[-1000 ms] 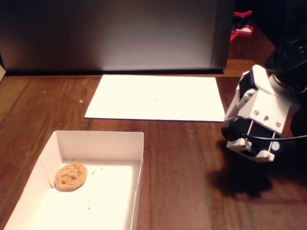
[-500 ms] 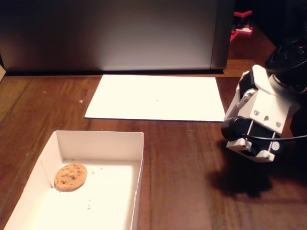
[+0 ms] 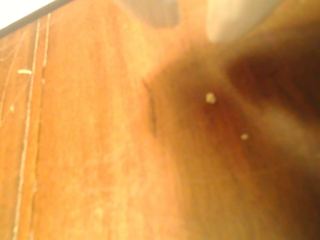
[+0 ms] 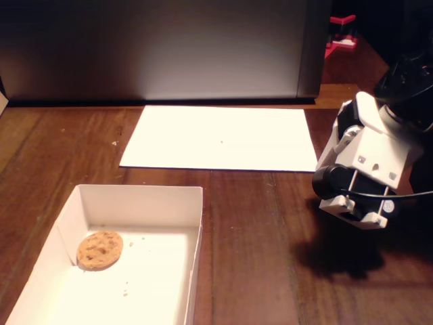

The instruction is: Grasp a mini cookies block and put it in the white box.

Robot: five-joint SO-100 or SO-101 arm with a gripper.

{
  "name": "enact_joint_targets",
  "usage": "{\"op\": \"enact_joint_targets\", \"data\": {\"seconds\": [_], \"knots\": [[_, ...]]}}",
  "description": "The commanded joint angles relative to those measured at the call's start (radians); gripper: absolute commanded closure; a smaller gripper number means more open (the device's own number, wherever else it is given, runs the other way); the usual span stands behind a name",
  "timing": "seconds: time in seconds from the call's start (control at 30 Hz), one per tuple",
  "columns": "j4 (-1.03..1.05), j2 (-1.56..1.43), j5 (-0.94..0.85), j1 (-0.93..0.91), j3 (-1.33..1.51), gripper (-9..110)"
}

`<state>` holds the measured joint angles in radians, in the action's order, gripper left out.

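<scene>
— Wood is what the table is made of, brown and shiny. What sits on it?

— In the fixed view, a white box sits near us on the left. One small round cookie lies flat inside it, close to its far left corner, with tiny crumbs on the floor nearby.

— And behind it?

— A flat paper sheet lies farther back, apart from the box.

— Where is the robot?

— The arm is on the right, well away from the box.

— Are its fingers apart?

— I cannot tell. The wrist view is blurry and shows only the fingertips, wood and two little crumbs.
</scene>
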<state>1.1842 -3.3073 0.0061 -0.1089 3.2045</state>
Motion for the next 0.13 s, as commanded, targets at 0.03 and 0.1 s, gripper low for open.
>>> {"op": "enact_joint_targets", "data": {"seconds": [0.03,0.1], "knots": [[0.012,-0.071,0.015,0.006,-0.017,101],[0.012,-0.071,0.015,0.006,-0.017,101]]}}
